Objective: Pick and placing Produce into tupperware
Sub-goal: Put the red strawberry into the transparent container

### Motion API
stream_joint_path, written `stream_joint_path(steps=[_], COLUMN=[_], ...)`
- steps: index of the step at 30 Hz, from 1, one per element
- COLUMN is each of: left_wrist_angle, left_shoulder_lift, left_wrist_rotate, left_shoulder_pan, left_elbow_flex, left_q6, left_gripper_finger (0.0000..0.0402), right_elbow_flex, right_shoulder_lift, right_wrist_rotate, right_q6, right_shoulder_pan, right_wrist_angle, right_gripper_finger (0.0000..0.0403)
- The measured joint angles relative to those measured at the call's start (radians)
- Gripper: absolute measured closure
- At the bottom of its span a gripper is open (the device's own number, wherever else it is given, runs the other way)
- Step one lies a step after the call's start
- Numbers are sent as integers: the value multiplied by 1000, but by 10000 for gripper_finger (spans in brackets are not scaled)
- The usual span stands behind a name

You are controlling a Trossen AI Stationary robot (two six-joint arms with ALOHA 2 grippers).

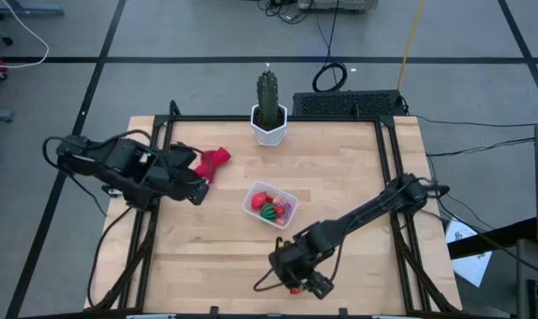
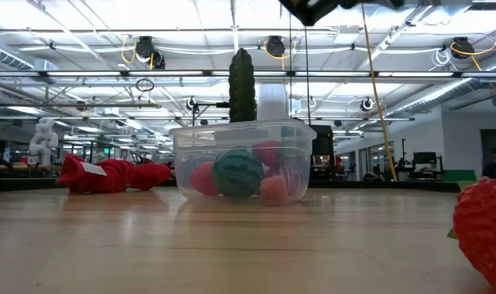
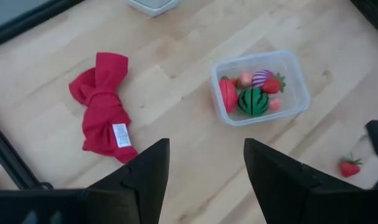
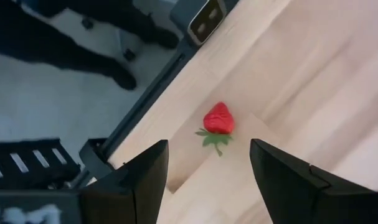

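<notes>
The clear tupperware (image 1: 270,205) stands mid-table and holds produce: a green striped ball (image 3: 253,101), a red oval (image 3: 228,94), a purple ball (image 3: 261,78), a small strawberry and pink bits. One more strawberry (image 4: 218,119) lies on its side on the wood near the table's front edge. My right gripper (image 4: 207,168) hovers open above it, slanting down, fingers apart from the fruit. My left gripper (image 3: 207,168) is open with nothing between its fingers, raised over the table's left part next to the red cloth (image 1: 214,162).
A green cactus in a white pot (image 1: 269,124) stands at the far edge, behind the tub. The red cloth (image 3: 101,102) lies bunched left of the tub. A black frame rail (image 4: 145,106) runs along the table's front edge close to the loose strawberry.
</notes>
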State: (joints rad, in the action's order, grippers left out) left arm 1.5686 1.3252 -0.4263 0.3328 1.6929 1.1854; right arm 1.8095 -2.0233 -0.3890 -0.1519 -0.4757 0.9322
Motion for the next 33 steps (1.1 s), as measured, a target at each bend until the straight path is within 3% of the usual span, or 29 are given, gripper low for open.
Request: stream_joint_path(steps=[4,10,17,33], left_wrist_angle=[2,2,2,2], left_shoulder_lift=[-5,-5,-4,-3], left_wrist_rotate=[6,8,8,8], left_shoulder_pan=[26,52,56,56], left_elbow_flex=[1,1,1,1], left_q6=[42,99,130,155], left_gripper_finger=[192,192,192,192], right_elbow_flex=[17,39,44,43], right_shoulder_lift=[-61,-129,-170,-185], right_wrist_rotate=[6,152,258,256], right_q6=[-60,-136,-178,-105], right_shoulder_pan=[-25,-62,-93,-109], right_wrist_angle=[9,59,-18,-90], right_gripper_finger=[186,186,186,186])
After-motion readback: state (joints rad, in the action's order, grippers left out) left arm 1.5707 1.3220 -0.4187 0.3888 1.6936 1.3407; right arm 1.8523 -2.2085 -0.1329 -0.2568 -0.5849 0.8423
